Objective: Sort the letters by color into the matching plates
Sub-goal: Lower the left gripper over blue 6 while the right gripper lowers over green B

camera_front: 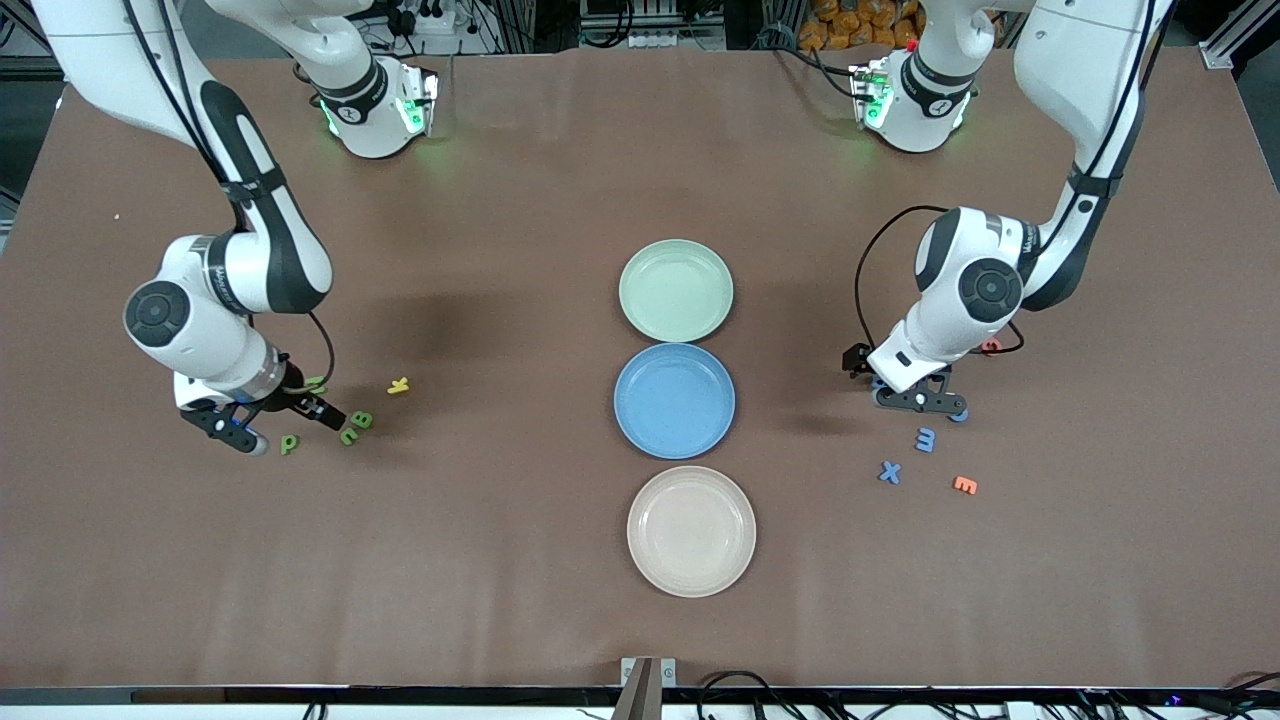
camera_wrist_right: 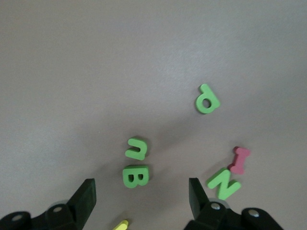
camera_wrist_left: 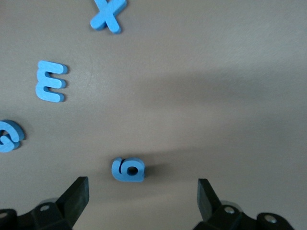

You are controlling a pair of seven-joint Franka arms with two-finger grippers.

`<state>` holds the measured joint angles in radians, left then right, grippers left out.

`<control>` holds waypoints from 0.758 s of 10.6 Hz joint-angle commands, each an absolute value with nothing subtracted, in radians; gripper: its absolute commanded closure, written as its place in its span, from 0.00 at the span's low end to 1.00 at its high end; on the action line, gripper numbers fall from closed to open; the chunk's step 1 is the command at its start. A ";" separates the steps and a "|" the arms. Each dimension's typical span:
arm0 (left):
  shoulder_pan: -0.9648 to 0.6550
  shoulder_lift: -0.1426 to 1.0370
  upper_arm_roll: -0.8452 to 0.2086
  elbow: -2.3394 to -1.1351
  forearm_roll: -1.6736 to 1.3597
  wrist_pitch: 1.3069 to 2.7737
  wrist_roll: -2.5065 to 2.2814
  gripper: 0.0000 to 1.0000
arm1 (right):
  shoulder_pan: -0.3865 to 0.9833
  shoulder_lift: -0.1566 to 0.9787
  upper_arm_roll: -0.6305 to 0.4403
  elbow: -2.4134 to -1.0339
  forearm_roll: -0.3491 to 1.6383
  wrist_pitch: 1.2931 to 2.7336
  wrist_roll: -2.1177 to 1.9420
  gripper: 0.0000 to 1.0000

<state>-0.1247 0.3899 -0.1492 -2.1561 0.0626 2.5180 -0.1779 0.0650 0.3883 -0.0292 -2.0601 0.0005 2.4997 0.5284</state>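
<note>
Down low over the table at the right arm's end, my right gripper (camera_front: 293,428) (camera_wrist_right: 141,201) is open. A green B (camera_wrist_right: 135,176) lies just ahead of the gap, not touched. A green n (camera_wrist_right: 136,148), a green p (camera_wrist_right: 206,99) (camera_front: 289,443) and a green N (camera_wrist_right: 223,184) lie close by. My left gripper (camera_front: 920,402) (camera_wrist_left: 143,199) is open low over a blue round letter (camera_wrist_left: 128,169), with a blue E (camera_wrist_left: 50,81) (camera_front: 925,439), X (camera_wrist_left: 109,15) (camera_front: 889,472) and G (camera_wrist_left: 9,135) around it. The green plate (camera_front: 676,290) and blue plate (camera_front: 674,400) sit mid-table with nothing in them.
A beige plate (camera_front: 691,531) sits nearer the front camera than the blue one. A yellow letter (camera_front: 398,385) and a pink I (camera_wrist_right: 239,160) lie among the green letters. An orange E (camera_front: 965,485) and a red letter (camera_front: 991,345) lie by the blue ones.
</note>
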 commanded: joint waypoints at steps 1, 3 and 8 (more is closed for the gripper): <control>-0.107 0.420 -0.150 -2.151 0.110 2.553 -0.175 0.00 | 0.097 0.442 -0.028 -2.029 0.014 2.516 0.600 0.21; -0.107 0.420 -0.149 -2.164 0.112 2.553 -0.181 0.00 | 0.112 0.462 -0.029 -2.033 0.014 2.526 0.600 0.28; -0.106 0.416 -0.146 -2.247 0.112 2.670 -0.190 0.00 | 0.115 0.509 -0.028 -2.037 0.014 2.583 0.597 0.35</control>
